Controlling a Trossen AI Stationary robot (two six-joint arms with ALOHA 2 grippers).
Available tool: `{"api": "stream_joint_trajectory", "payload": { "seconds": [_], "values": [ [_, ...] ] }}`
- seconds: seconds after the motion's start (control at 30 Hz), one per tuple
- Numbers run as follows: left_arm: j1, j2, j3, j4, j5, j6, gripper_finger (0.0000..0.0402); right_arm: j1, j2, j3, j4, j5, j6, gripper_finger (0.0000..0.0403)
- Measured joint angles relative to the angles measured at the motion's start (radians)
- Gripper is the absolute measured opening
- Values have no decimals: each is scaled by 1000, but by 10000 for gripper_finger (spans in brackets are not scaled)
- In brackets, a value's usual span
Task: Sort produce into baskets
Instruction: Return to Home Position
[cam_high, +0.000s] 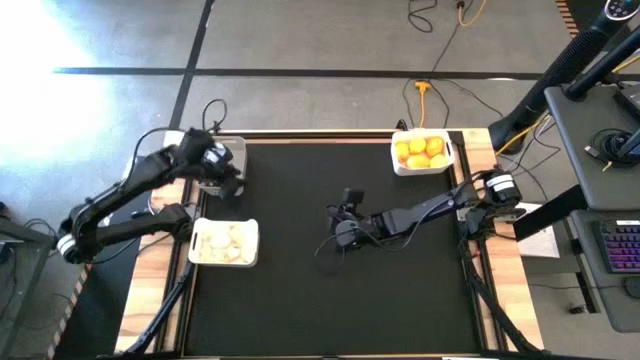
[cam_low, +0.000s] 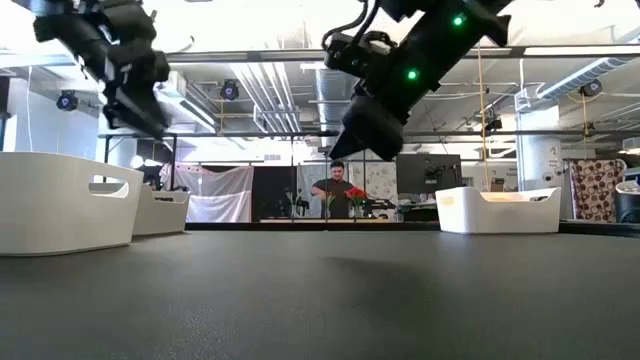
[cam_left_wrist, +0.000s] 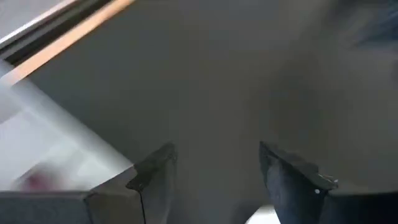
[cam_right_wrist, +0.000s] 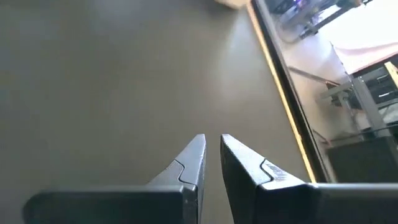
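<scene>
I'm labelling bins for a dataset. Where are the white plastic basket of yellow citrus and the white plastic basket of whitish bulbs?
white plastic basket of yellow citrus (cam_high: 422, 172), high view, on its wall nearest the table's middle.
white plastic basket of whitish bulbs (cam_low: 50, 205), low view, on its outer side wall.

High view: you look straight down from well above on the whole table (cam_high: 330, 300).
Low view: you look level across the table top into the room behind.
Left wrist view: you look closely past the left gripper (cam_left_wrist: 217, 152) onto the table.
Right wrist view: same, past the right gripper (cam_right_wrist: 212, 140).
Shared by high and low: the far white basket (cam_high: 451, 152).
</scene>
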Motion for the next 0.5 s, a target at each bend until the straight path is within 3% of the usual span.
{"api": "stream_joint_trajectory", "payload": {
  "seconds": [0.07,0.2,0.3,0.4,0.5],
  "values": [
    [-33,-60,-72,148,74,-63,208,0,-20,-51,105,-2,17,43],
    [-154,-148,-255,512,96,-182,208,0,-17,-175,426,-26,37,43],
    [-267,-166,-377,769,71,-260,208,-1,-12,-245,573,-169,24,43],
    [-394,-160,-437,893,-61,-271,208,0,-35,-277,587,-332,-8,43],
    [-526,-150,-449,909,-251,-215,208,0,-108,-286,555,-403,-55,43]
  ]
}}
